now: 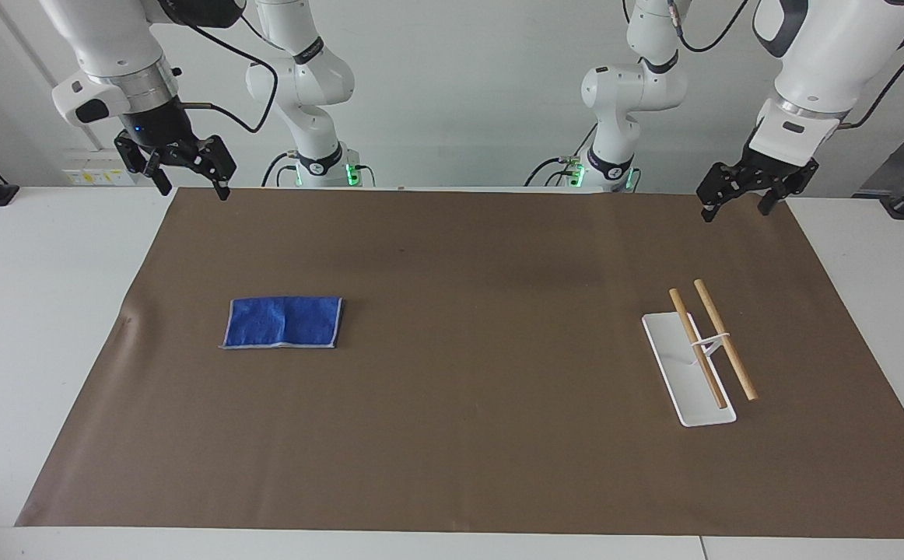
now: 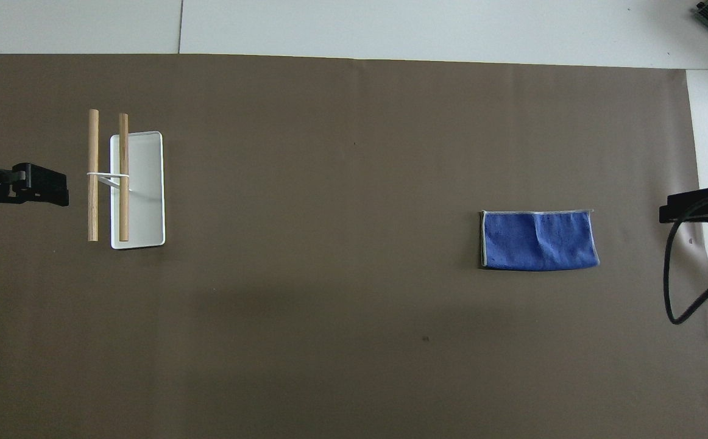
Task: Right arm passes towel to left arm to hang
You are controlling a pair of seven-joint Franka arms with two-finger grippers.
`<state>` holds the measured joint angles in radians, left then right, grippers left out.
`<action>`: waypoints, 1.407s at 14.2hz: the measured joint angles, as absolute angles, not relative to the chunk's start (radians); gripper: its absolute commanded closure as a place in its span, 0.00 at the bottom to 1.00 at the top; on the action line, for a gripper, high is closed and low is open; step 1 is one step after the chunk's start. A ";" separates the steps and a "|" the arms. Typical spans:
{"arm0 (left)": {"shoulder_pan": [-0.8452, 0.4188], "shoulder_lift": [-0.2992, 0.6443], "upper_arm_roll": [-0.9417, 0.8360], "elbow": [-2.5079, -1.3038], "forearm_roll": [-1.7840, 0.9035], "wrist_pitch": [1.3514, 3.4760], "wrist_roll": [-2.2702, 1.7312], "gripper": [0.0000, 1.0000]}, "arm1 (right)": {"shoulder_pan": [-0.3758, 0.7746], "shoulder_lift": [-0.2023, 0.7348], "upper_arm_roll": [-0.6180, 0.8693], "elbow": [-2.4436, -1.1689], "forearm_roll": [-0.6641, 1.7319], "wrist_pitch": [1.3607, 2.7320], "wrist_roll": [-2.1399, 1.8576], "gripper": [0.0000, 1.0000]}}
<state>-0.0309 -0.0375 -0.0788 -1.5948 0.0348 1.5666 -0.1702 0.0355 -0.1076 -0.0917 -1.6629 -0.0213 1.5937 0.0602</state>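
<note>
— Two hands, and you can see both hang up in the air. How do they stand?

— Your right hand (image 1: pixel 187 177) hangs over the brown mat (image 1: pixel 452 435) at the right arm's end, fingers spread and gripping nothing. Your left hand (image 1: pixel 736 204) hangs over the mat at the left arm's end, fingers likewise spread and bare.

— Where is the towel?

— You find the towel (image 1: pixel 283 322) lying flat on the mat toward the right arm's end, folded into a rectangle, its pale edging showing along the sides. It sits well inside the mat's edges, with bare mat all round it.

— And the rack?

— You see the rack (image 1: pixel 699 350) toward the left arm's end: a white base plate with two wooden rods (image 1: pixel 713 340) held side by side above it. The outer rod overhangs the plate's long edge. Between towel and rack a wide stretch of mat lies open, and the white counter (image 1: pixel 32 311) borders the mat.
</note>
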 measured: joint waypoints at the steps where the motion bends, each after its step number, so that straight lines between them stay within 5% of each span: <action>1: -0.031 -0.038 -0.079 -1.595 0.035 1.567 -0.170 0.00 | 0.035 -0.108 -0.092 -1.664 -0.023 1.594 0.060 0.00; 20: -0.031 -0.038 -0.076 -1.595 0.035 1.562 -0.170 0.00 | 0.032 -0.111 -0.094 -1.700 -0.023 1.594 0.061 0.00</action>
